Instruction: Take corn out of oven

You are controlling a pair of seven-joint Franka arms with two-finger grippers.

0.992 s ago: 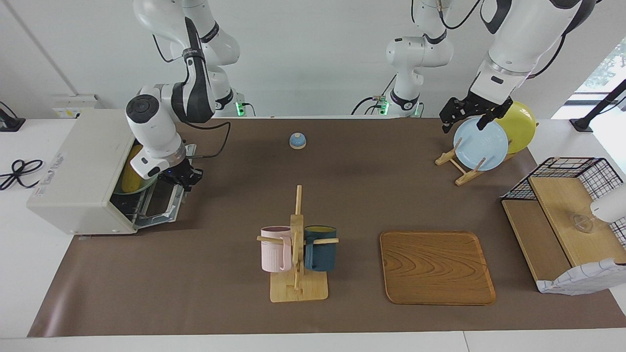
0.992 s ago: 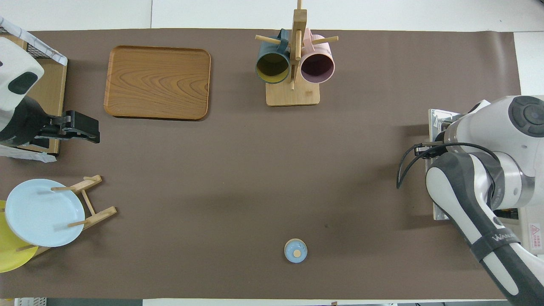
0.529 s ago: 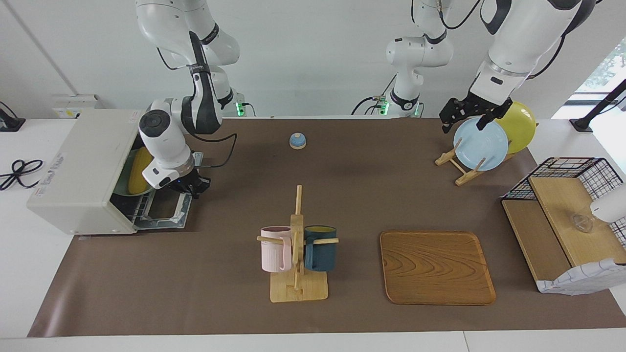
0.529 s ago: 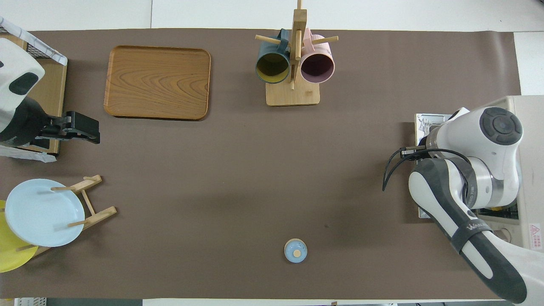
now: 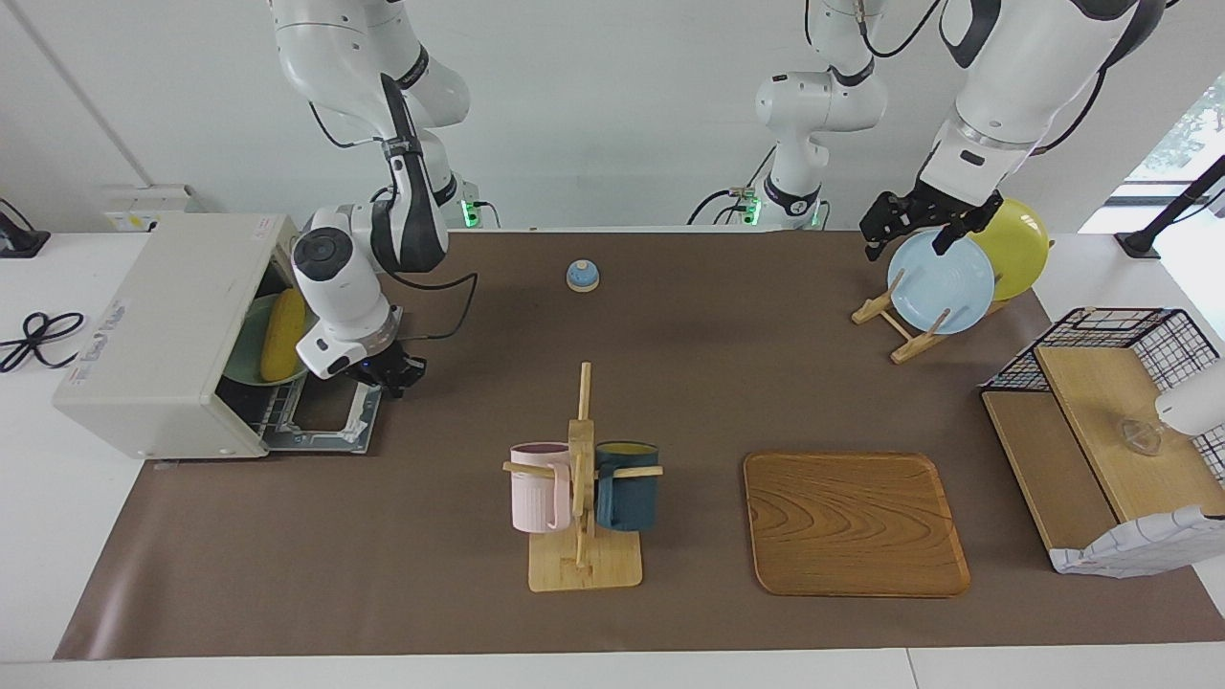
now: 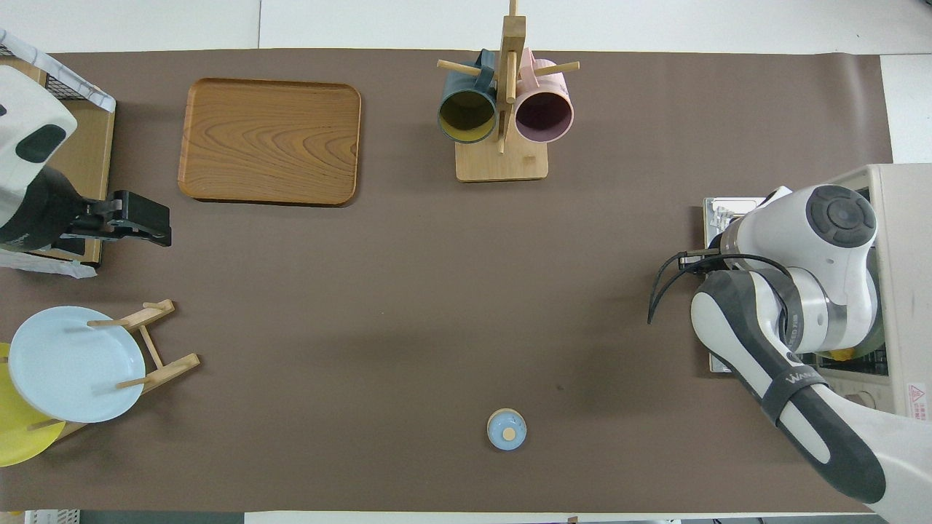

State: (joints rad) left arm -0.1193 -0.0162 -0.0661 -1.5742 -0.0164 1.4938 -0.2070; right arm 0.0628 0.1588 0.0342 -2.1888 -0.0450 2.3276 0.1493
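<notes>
With the off-white boxy toaster oven (image 5: 158, 325) door down, bright yellow tapered corn cob (image 5: 284, 333) sits inside; right gripper (image 5: 392, 371) over door edge, jaw state unclear; next reach in & grasp cob; left gripper (image 5: 909, 222) waits, open, by plate rack

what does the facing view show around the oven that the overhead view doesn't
Only the facing view shows the corn lying on a green plate inside the oven, and the right gripper over the open door's edge. Both views show the mugs' open mouths. Both show the oven with its door down, the right arm in front of it, and the left gripper waiting by the plate rack.
</notes>
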